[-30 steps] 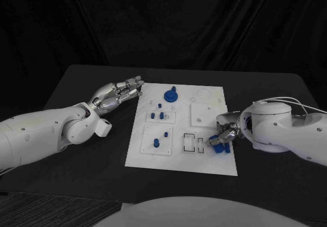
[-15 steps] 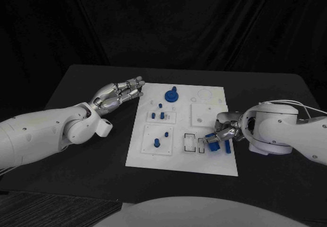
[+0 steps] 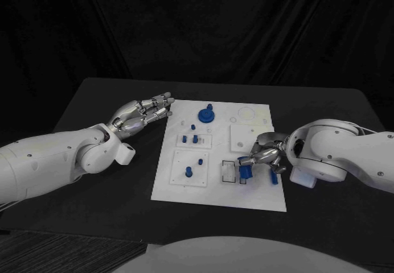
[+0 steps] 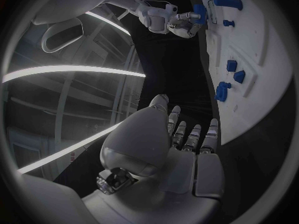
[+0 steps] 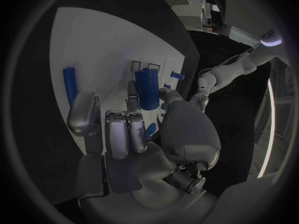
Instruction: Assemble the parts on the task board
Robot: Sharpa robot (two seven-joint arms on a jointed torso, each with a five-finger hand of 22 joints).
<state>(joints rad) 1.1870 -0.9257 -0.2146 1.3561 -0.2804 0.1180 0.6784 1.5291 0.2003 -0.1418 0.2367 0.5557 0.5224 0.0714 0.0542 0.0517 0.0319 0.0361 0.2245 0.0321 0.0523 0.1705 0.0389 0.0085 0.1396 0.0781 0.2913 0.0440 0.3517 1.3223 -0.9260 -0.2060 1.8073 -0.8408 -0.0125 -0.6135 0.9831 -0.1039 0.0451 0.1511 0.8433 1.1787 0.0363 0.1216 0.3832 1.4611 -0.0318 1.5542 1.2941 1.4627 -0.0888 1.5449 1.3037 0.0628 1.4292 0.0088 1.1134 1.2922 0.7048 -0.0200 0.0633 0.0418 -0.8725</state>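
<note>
Our right hand (image 3: pixel 264 156) pinches a blue cylindrical part (image 3: pixel 245 169) between thumb and fingers, holding it over the task board (image 3: pixel 250 199) just beside the two narrow rectangular slots (image 3: pixel 233 172) near the board's right edge. Another blue part (image 3: pixel 274 177) lies on the board by that hand. Our left hand (image 3: pixel 141 114) holds nothing, fingers extended side by side, above the black surface (image 3: pixel 98 102) at the board's far left corner.

Task board (image 3: pixel 246 196) white; parts (image 3: pixel 204 116) blue; table (image 3: pixel 107 102) black; right hand (image 3: pixel 264 154) silver.
</note>
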